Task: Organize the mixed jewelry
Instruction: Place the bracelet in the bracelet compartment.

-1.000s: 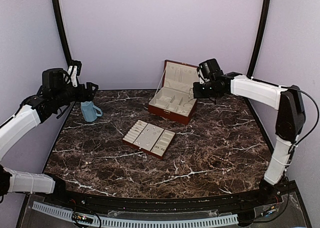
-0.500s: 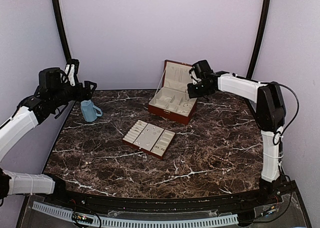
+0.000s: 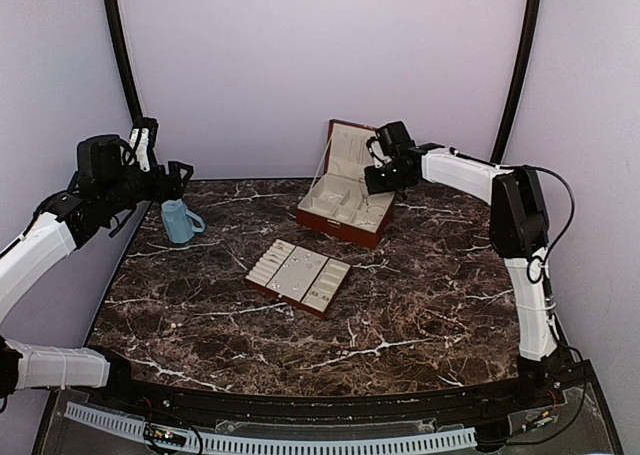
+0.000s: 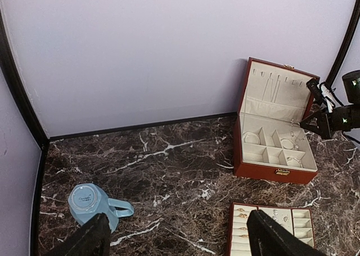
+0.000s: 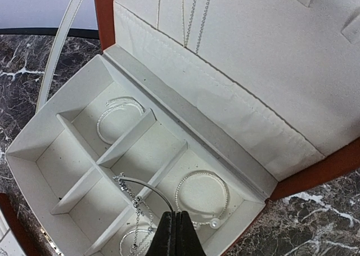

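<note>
Looking down from above, the dark marbled surface has wide bare stretches along its near edge and right side, with walls closing in the back and both flanks. A red-brown hinged box stands open near the back edge. A flat tray lies in front of it, apart, and a blue cup sits far left by the wall. The left claw hangs spread above the cup, holding nothing. The right claw is over the box's right end.

Over to the left wrist, and here's detail the overhead misses. Jewelry shows as small gold pieces in the tray's slots, with rings of metal in the box's compartments and chains hanging on the lid lining. The cup's base faces this camera.

Right wrist, close in: the claw tips are pressed together low over the box's near compartments. A beaded bracelet lies just beside them, and another sits in a farther compartment. A thin curved wire runs up to the tips; whether it is pinched, I cannot tell.
</note>
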`<action>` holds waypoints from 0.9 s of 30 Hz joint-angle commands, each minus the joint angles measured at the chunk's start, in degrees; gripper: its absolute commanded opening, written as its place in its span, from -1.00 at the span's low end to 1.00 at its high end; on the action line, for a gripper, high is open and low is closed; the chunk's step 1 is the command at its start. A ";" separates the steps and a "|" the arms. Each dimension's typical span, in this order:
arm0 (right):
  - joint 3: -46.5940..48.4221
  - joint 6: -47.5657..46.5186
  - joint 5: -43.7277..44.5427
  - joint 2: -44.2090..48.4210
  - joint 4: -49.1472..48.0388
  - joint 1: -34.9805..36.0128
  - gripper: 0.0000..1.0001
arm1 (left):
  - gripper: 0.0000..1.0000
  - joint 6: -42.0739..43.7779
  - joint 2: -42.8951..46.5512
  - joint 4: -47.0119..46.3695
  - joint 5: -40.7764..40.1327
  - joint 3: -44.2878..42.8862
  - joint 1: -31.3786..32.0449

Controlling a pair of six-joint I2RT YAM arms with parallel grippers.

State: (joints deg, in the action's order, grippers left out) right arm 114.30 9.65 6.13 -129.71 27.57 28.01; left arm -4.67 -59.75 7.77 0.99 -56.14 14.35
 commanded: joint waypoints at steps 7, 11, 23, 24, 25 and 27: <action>6.31 2.32 -1.15 -5.50 -1.04 -1.20 -1.00 | 0.74 0.69 0.66 -0.96 -0.18 0.74 -0.29; 7.60 3.06 -1.71 -6.61 -0.99 -1.20 -1.00 | 0.74 0.67 0.91 -0.98 -0.08 0.62 -0.29; 9.77 4.32 -4.07 -7.58 -3.58 -1.18 -1.00 | 0.74 0.67 0.83 -1.00 -0.10 0.68 -0.29; 10.33 4.34 -4.24 -7.92 -3.57 -1.21 -1.00 | 0.74 0.69 0.79 -1.00 0.00 0.68 -0.29; 10.88 4.37 -4.54 -8.30 -3.50 -1.25 -1.00 | 0.74 0.66 0.78 -1.00 0.03 0.68 -0.29; 11.91 4.40 -4.88 -9.04 -3.33 -1.29 -1.00 | 0.74 0.68 0.70 -1.00 0.06 0.72 -0.29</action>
State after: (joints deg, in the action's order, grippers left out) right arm 123.02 13.19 2.57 -136.38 26.55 26.98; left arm -4.67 -59.75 7.77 0.99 -56.07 14.35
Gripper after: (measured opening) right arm 0.005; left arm 0.868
